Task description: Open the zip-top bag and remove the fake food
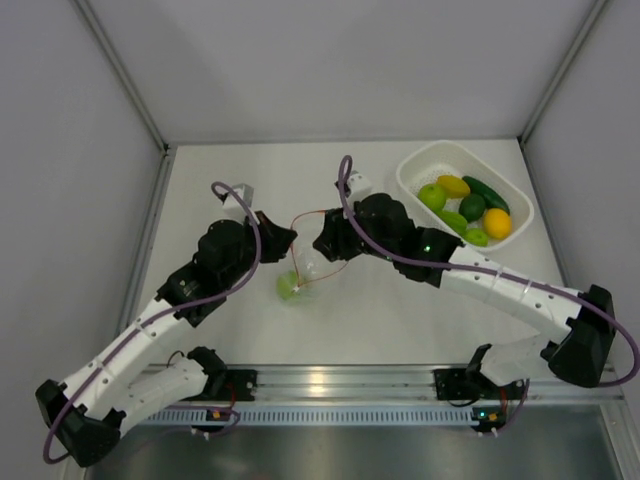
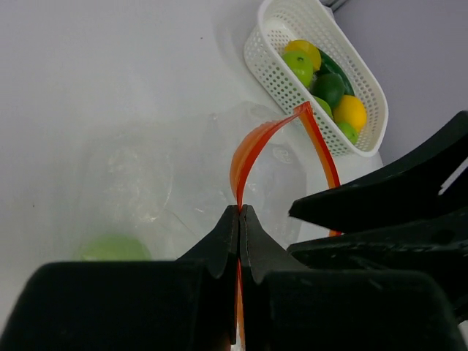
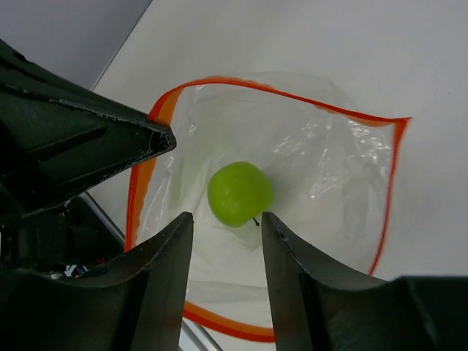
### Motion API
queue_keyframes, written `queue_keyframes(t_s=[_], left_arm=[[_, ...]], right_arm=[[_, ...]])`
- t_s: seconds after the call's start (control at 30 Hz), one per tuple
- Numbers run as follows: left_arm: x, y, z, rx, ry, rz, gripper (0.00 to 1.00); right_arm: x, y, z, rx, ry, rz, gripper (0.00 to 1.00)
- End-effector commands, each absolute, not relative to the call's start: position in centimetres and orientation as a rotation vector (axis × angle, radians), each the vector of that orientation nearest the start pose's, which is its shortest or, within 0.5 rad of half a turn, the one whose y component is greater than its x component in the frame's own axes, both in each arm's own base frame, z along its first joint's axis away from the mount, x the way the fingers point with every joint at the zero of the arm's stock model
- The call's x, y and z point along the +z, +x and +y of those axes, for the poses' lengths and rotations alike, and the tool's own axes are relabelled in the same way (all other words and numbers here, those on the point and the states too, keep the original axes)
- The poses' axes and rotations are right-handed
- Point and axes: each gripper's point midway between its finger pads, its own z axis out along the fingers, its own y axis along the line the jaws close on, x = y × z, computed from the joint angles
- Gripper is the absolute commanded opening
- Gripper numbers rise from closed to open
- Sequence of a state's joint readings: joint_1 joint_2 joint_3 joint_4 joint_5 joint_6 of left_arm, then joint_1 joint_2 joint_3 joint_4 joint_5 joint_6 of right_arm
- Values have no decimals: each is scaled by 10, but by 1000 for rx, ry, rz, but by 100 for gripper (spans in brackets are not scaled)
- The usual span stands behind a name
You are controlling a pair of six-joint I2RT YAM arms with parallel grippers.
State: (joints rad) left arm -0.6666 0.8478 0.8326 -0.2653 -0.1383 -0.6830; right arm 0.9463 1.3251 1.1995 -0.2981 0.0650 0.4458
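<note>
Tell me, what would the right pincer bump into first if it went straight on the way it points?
Probably the light-green fruit inside the open zip-top bag, straight ahead of the open right pincer. Depth is unclear, so bag plastic might touch first.

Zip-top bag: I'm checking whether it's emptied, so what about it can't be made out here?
- Top external: zip-top bag too small to see inside; left gripper and right gripper overlap its mouth.
- Left wrist: green fruit blurred behind crinkled plastic.
- Right wrist: the gripper's fingers hide the bag's near edge, so anything there is unseen.
</note>
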Motion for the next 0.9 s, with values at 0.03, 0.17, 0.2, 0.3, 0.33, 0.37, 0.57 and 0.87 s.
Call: queue_keyframes(t_s=[0.03, 0.17, 0.2, 0.3, 0.33, 0.37, 0.57, 0.87], left_arm=[[303, 250, -224, -915, -27, 1917, 0], [329, 236, -265, -1116, 168, 1953, 0], [329, 233, -272, -1151, 200, 1966, 0], [321, 230, -294, -1251, 282, 2032, 0], [311, 230, -300, -1266, 296, 2067, 0], [309, 231, -304, -1285, 306, 2063, 0], [249, 241, -309, -1236, 272, 2198, 0], [238, 245, -300, -1154, 261, 2192, 0]], right_arm=[[251, 231, 357, 808, -506, 2048, 43], [223, 224, 365, 781, -559, 2097, 44], [216, 225, 362, 754, -556, 2115, 44], [199, 232, 342, 628, -507, 2146, 43], [190, 238, 330, 552, -471, 2153, 43], [190, 239, 321, 517, -458, 2148, 43], [152, 251, 279, 372, -359, 2219, 45], [120, 251, 301, 438, -385, 2272, 48]])
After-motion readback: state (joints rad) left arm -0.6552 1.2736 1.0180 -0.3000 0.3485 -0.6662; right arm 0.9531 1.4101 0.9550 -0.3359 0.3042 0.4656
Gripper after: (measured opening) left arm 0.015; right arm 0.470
